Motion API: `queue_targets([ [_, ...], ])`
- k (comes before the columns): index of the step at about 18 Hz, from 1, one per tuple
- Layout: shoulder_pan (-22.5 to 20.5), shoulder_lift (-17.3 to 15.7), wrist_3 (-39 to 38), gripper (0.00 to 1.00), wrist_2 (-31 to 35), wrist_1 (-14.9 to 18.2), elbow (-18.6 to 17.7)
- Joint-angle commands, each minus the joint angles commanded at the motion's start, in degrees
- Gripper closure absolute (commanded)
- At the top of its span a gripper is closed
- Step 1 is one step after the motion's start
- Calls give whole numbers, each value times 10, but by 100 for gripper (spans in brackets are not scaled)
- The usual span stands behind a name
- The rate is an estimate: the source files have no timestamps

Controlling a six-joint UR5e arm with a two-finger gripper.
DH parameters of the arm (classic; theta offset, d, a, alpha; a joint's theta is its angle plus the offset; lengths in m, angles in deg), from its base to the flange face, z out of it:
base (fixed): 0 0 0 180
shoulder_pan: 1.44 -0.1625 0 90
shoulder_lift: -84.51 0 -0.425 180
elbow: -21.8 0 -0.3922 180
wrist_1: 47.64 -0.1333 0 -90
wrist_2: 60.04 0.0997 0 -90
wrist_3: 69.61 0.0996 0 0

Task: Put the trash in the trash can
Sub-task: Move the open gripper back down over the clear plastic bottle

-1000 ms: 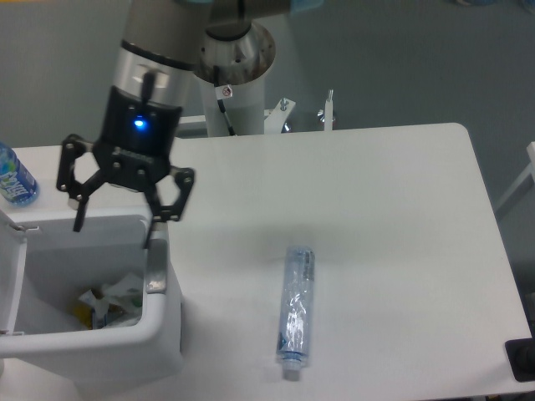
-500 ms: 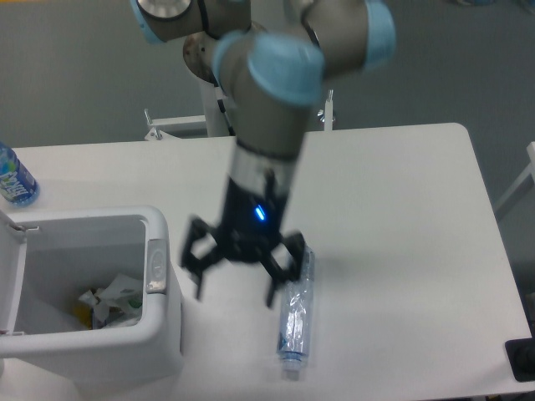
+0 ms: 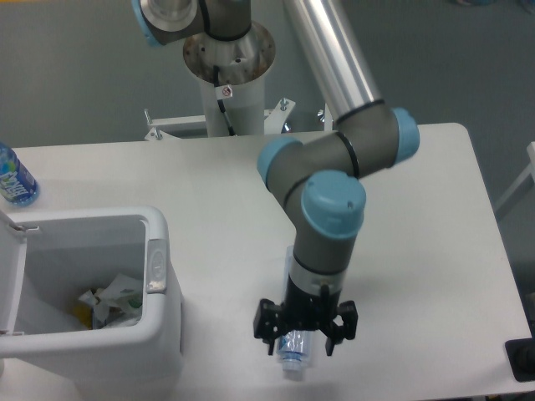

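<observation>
While the arm bends down over the near edge of the table (image 3: 418,217), the gripper (image 3: 304,337) hangs right above the flattened clear bottle (image 3: 292,354); its two black fingers (image 3: 266,322) are spread wide, one on either side of the bottle, jaws apart and not clamped on anything; most of the bottle is hidden beneath the wrist, and only the near end shows, bluish plastic and the cap pointing toward the front edge of the table; from that visible end the long axis seems to run front to back, away from the camera, though the far part is covered; it lies flat on the white tabletop, well to the right of the trash can (image 3: 159,334).

Over on the left, the white bin stands open, its lid (image 3: 10,276) swung out to the left side, the grey tab (image 3: 155,265) on the right rim facing up; down inside sits the crumpled white wrapper (image 3: 113,299) with green print, resting among other scraps, a bit of yellow beside it; an uncrushed water bottle (image 3: 14,177) with a blue label stands at the far left edge of the table, behind the bin.
</observation>
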Motion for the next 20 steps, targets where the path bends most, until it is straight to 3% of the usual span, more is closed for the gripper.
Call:
queue_targets([
  [6, 6, 38, -5, 0, 4, -16, 0],
  [13, 20, 52, -1, 0, 4, -19, -1],
  [16, 28, 66, 0, 0, 11, -49, -1],
  [20, 32, 65, 6, 5, 22, -50, -6],
])
